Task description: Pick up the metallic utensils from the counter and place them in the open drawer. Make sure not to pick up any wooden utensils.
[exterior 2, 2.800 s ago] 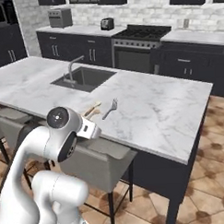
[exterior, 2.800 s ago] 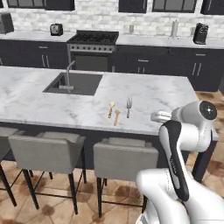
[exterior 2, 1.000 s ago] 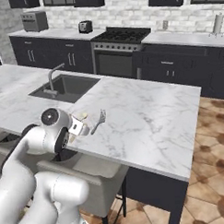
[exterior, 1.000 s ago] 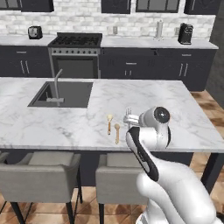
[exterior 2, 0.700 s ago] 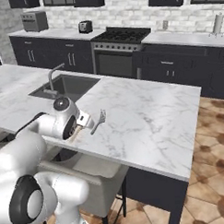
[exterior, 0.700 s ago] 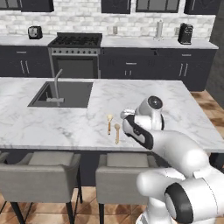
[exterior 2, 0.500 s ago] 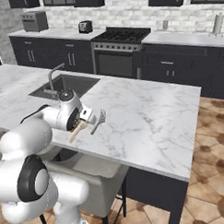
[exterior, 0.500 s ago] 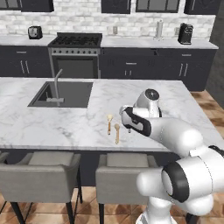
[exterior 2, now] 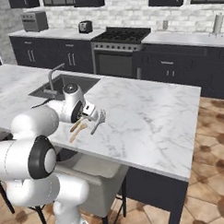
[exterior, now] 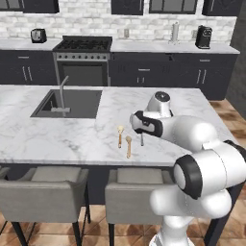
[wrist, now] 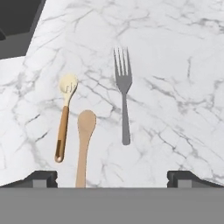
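Note:
The grey metal fork [wrist: 124, 94] lies flat on the white marble counter [wrist: 183, 65], tines pointing away from the hand. Left of it lie two tan wooden spoons, one with a pale bowl [wrist: 65, 118] and one plainer [wrist: 84, 142]. My gripper [wrist: 114, 177] hovers above the near ends of these utensils, open, its dark fingertips [wrist: 41, 177] wide apart with nothing between them. From the base cameras the gripper [exterior: 138, 129] [exterior 2: 98, 116] hangs just over the fork [exterior 2: 96, 127], beside the spoons [exterior: 120, 137] [exterior 2: 76, 126]. The knife and the drawer are out of view.
A dark inset sink [exterior: 67, 103] with a grey faucet [exterior: 61, 93] lies left of the utensils. Two grey stools [exterior: 45, 192] [exterior: 134, 197] stand against the counter's near edge. The stove [exterior: 84, 45] sits on the back counter. Bare marble [exterior 2: 150, 112] stretches to the right.
The base drove sideways early on, shifting the whole scene. Since then the hand has swung up from the counter's front edge to above the fork and spoons.

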Motion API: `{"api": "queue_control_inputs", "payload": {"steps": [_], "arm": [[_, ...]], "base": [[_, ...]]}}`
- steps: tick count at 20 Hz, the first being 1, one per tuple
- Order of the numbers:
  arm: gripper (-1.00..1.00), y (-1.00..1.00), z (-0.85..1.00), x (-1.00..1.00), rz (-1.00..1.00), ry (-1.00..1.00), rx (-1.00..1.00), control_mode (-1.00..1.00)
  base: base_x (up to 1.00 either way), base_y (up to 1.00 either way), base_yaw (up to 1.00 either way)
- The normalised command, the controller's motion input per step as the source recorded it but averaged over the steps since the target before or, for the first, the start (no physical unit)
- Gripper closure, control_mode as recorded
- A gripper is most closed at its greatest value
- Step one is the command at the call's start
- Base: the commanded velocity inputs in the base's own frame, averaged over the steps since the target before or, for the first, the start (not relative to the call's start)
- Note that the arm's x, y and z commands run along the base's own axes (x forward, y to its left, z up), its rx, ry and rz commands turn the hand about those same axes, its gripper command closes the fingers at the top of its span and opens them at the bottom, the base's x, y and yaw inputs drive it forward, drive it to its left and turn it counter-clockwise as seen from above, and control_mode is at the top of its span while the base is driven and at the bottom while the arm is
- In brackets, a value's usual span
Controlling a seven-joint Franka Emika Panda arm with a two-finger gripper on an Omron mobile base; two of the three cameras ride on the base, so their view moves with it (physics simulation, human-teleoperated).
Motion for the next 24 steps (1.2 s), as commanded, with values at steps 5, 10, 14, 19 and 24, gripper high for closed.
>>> {"api": "queue_control_inputs", "payload": {"steps": [5, 10, 14, 19, 24], "arm": [[-1.00, -0.05, -0.39, 0.05, 0.00, 0.00, -0.02, -1.00], [-1.00, -0.10, -0.36, 0.21, 0.00, 0.05, 0.00, -1.00], [-1.00, -0.13, -0.32, 0.35, 0.00, 0.06, 0.00, -1.00], [-1.00, -0.03, -0.34, 0.45, 0.00, 0.05, 0.00, -1.00], [-1.00, -0.04, -0.33, 0.41, 0.00, 0.07, 0.00, -1.00]], "base": [[0.00, 0.00, 0.00], [0.00, 0.00, 0.00], [0.00, 0.00, 0.00], [0.00, 0.00, 0.00], [0.00, 0.00, 0.00]]}}
